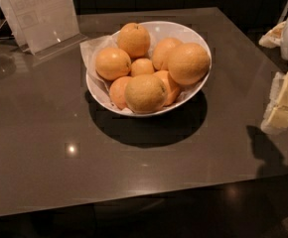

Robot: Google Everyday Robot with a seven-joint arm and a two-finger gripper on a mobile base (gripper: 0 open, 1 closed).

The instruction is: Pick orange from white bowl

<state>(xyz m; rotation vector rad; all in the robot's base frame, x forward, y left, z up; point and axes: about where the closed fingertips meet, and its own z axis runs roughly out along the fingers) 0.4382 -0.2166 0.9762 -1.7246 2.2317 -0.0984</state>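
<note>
The end effector [285,100] hangs at the far right edge above the bench [44,133], seemingly holding nothing; whether it is wide or narrow I cannot tell. Well apart to its left, the orange [188,63] sits in the white bowl [179,31], on the side nearest the end effector, touching smaller oranges and near a paler orange [145,93].

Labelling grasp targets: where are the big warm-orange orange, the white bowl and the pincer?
orange [188,63], camera view, middle of its skin.
white bowl [182,29], camera view, bare far wall.
pincer [284,107], camera view, pale lower part, at the right edge.
</note>
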